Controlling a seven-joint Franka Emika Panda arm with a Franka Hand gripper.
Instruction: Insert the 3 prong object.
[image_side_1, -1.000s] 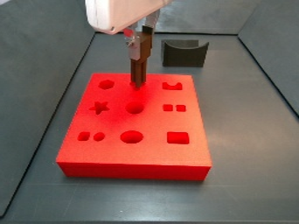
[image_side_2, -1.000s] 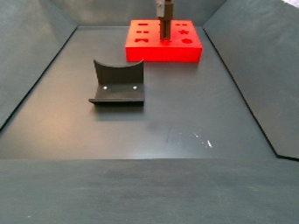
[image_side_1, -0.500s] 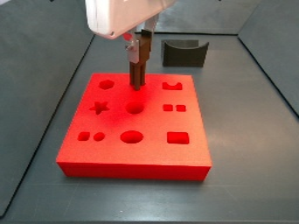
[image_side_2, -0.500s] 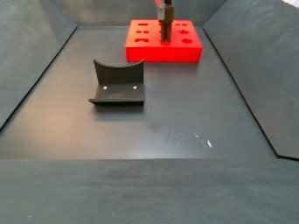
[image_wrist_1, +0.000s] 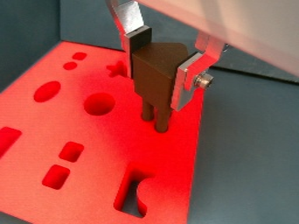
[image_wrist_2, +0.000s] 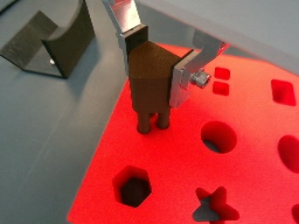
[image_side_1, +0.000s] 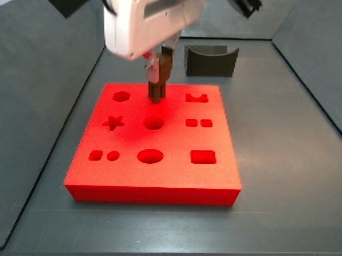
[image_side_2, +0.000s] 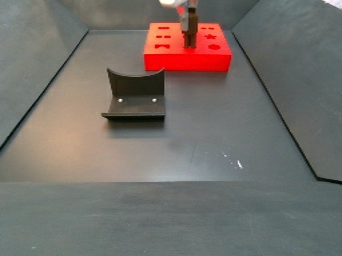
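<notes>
My gripper (image_wrist_1: 162, 66) is shut on the 3 prong object (image_wrist_1: 155, 83), a slim dark brown piece held upright with its prongs pointing down. It stands over the far middle of the red block (image_wrist_1: 176, 175), which has several shaped holes. The prong tips have entered their small round holes in the red block. The other wrist view shows the same grip (image_wrist_2: 160, 63) on the piece (image_wrist_2: 149, 79). Both side views show the piece (image_side_1: 156, 82) (image_side_2: 190, 25) over the block (image_side_1: 174, 175) (image_side_2: 185, 62).
The dark grey fixture with a curved top (image_side_2: 134, 95) stands on the floor apart from the red block, also seen behind it (image_side_1: 210, 60) and in a wrist view (image_wrist_2: 52, 48). Dark walls enclose the grey floor (image_side_2: 187, 170).
The gripper with the piece has come slightly lower over the same spot on the red block; its white body fills more of the side view. The block and fixture have not moved.
</notes>
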